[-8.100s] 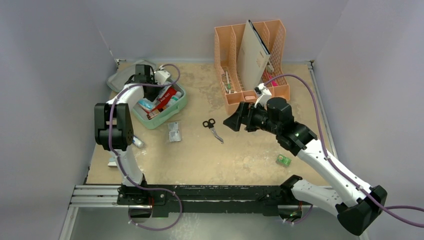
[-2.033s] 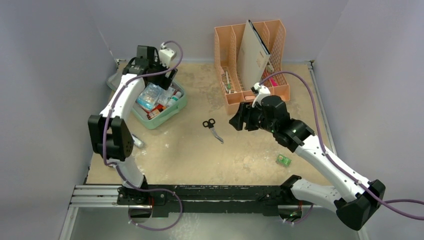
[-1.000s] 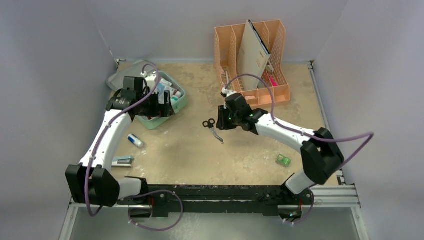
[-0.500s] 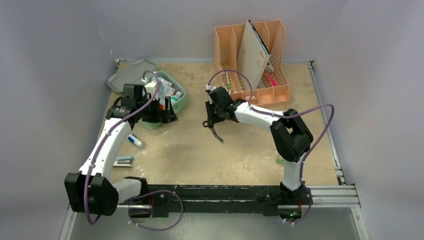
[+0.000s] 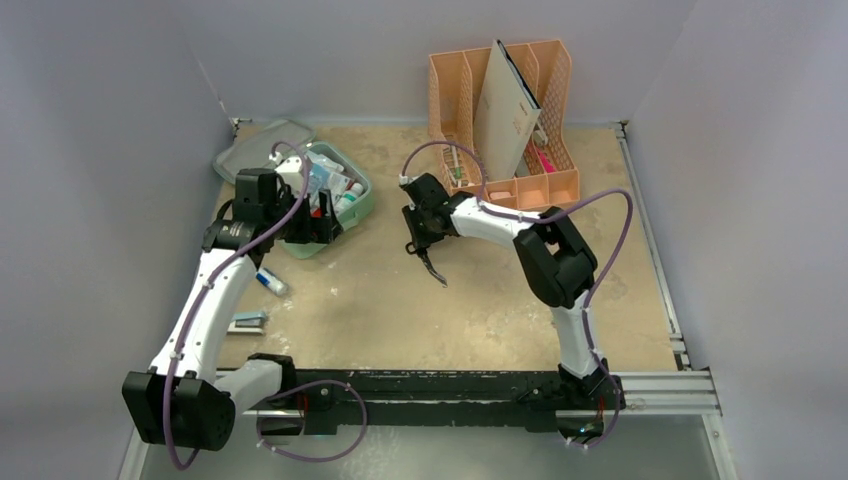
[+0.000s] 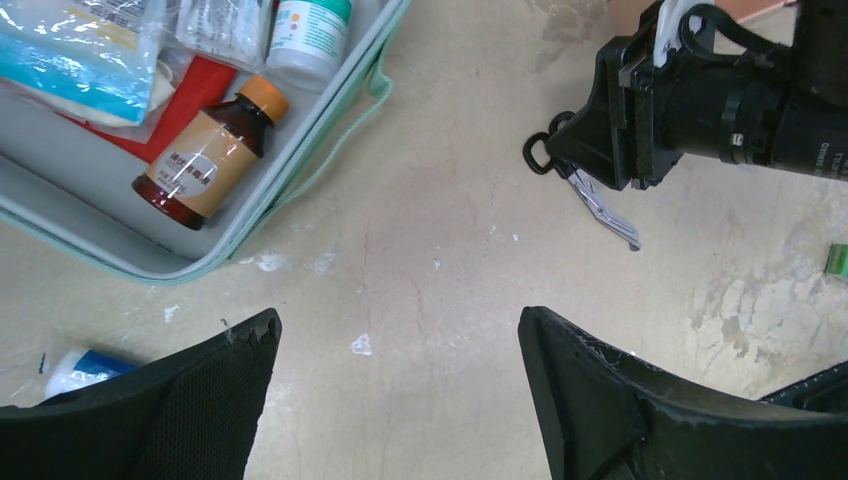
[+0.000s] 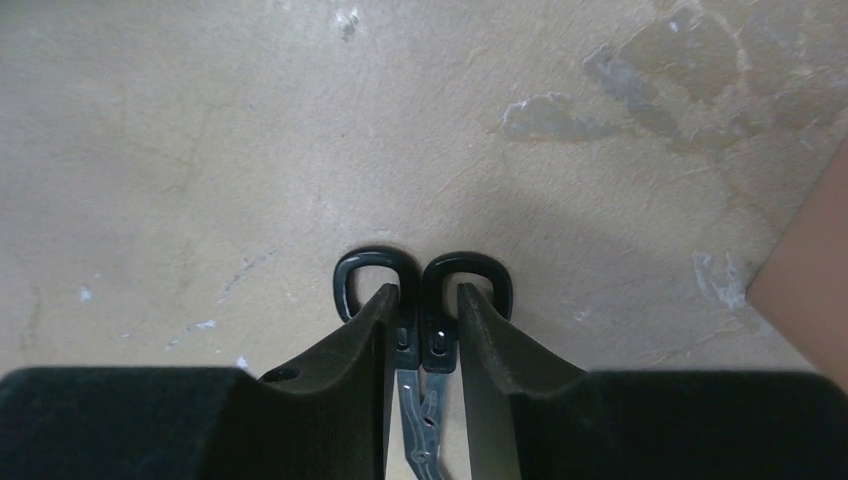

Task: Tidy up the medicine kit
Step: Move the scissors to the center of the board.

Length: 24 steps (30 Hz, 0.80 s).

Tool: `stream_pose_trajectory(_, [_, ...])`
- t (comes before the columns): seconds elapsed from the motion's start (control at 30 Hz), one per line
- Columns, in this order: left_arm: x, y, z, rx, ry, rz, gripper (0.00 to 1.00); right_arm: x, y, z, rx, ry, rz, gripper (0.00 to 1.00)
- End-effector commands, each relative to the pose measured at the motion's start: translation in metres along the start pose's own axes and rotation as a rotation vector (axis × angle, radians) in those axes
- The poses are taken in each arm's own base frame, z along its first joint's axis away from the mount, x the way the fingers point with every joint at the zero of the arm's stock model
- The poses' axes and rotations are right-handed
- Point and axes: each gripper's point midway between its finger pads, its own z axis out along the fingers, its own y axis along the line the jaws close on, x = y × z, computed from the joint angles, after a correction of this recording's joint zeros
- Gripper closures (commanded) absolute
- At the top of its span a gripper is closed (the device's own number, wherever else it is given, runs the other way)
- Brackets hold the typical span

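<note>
The mint-green medicine kit (image 5: pixel 362 207) lies open at the back left, its lid (image 5: pixel 252 150) flat behind it. Inside are a brown bottle (image 6: pixel 205 160), a white bottle and packets. My left gripper (image 5: pixel 318 230) hangs just off the kit's near right corner, open, with only bare table between its fingertips (image 6: pixel 395 330). Black-handled scissors (image 5: pixel 432 264) lie on the table at the middle. My right gripper (image 5: pixel 417 243) is down on them and part open around the scissors' handle neck (image 7: pixel 422 300). The two finger rings (image 7: pixel 470 260) stick out past the tips.
A peach-orange file organizer (image 5: pixel 505 110) with a folder stands at the back, right of the scissors. A blue-and-white tube (image 5: pixel 268 282) and a grey stapler-like item (image 5: pixel 245 320) lie near the left edge. A small green box (image 6: pixel 838 262) sits to the right.
My right gripper has moved left over the scissors and come down around their handles. My left gripper has drawn slightly back from the kit and opened wide.
</note>
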Motion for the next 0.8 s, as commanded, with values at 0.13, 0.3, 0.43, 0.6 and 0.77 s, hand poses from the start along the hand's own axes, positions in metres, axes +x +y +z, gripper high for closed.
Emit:
stream_pose_trajectory(0.13, [-0.013,0.012,-0.006,-0.069,-0.068,-0.029,0.14,0.021,-0.005,0.006,0.057,0.090,-0.104,0.68])
stream_pose_trajectory(0.3, [-0.011,0.015,-0.005,-0.085,-0.063,-0.033,0.15,0.026,-0.006,0.007,0.079,0.099,-0.148,0.73])
stream_pose_trajectory(0.43, [-0.012,0.017,-0.004,-0.093,-0.062,-0.042,0.17,0.024,0.001,0.004,0.034,0.076,-0.164,0.83])
stream_pose_trajectory(0.6, [-0.011,0.017,-0.002,-0.092,-0.058,-0.057,0.20,0.023,0.010,-0.008,-0.032,0.014,-0.173,0.90])
stream_pose_trajectory(0.77, [-0.010,0.007,0.003,-0.032,-0.052,-0.078,0.22,0.022,0.021,-0.026,-0.122,-0.071,-0.211,0.94])
